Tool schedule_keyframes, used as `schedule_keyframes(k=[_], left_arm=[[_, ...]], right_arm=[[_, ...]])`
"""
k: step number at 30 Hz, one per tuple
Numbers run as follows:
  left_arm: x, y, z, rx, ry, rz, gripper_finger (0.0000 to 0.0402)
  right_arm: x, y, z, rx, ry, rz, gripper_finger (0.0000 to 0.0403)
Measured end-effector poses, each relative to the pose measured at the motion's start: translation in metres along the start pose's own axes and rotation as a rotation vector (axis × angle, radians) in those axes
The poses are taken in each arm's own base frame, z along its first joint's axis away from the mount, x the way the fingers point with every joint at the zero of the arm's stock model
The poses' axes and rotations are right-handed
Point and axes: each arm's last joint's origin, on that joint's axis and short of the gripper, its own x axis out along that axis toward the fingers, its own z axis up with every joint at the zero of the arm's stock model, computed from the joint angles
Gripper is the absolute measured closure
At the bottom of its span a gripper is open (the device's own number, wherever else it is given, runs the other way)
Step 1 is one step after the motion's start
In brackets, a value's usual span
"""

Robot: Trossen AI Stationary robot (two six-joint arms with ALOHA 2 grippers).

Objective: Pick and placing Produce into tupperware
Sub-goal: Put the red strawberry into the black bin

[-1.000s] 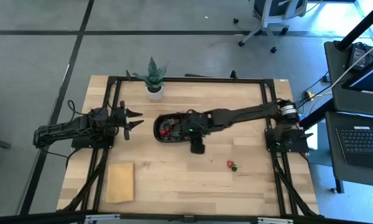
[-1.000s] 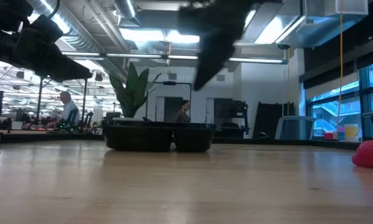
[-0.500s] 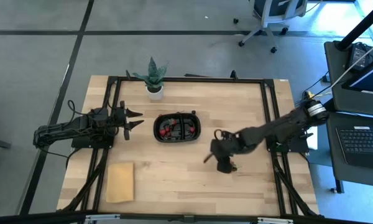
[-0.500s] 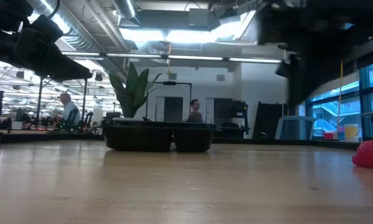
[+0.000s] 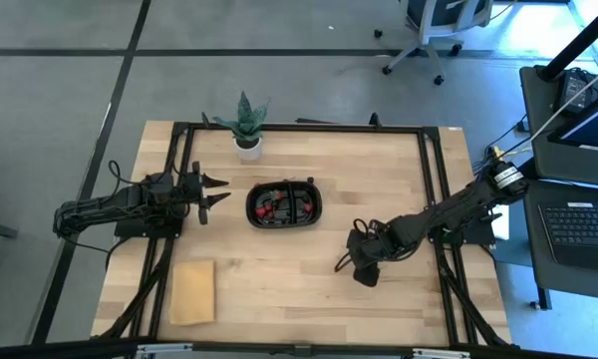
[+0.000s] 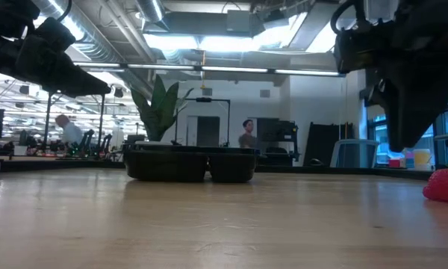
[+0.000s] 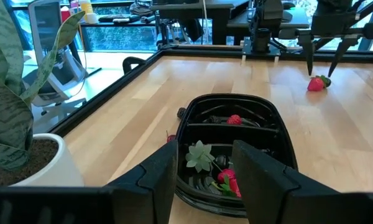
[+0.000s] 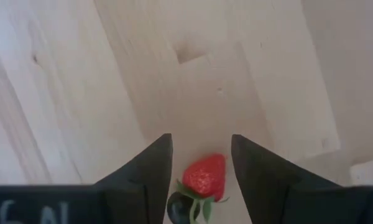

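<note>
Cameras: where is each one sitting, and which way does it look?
High view: above the table, looking straight down on both arms, the black tray and the potted plant.
Low view: at table-top height, looking level across; the right arm hangs above a strawberry.
Left wrist view: on the left arm, facing the tray past its own open left gripper.
Right wrist view: on the right arm, looking down at the table; its open right gripper straddles the strawberry.
Shared: the left wrist, right wrist and low views all show that strawberry.
</note>
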Motion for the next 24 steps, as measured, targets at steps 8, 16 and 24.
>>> schedule_keyframes(k=[8,16,24], left_arm=[[0.0,0.0,0.0,0.001,-0.002,0.0,0.0255],[0.0,0.0,0.0,0.0,-0.003,0.0,0.0255],[0.0,0.0,0.0,0.001,-0.003,0.0,0.0255]], right_arm=[[0.0,0.0,0.0,0.048,0.005,0.004,0.0206],[0.0,0.0,0.0,0.114,-0.006,-0.012,0.0125],[-0.001,-0.01,-0.009,0.392,0.07,-0.124,0.0129]])
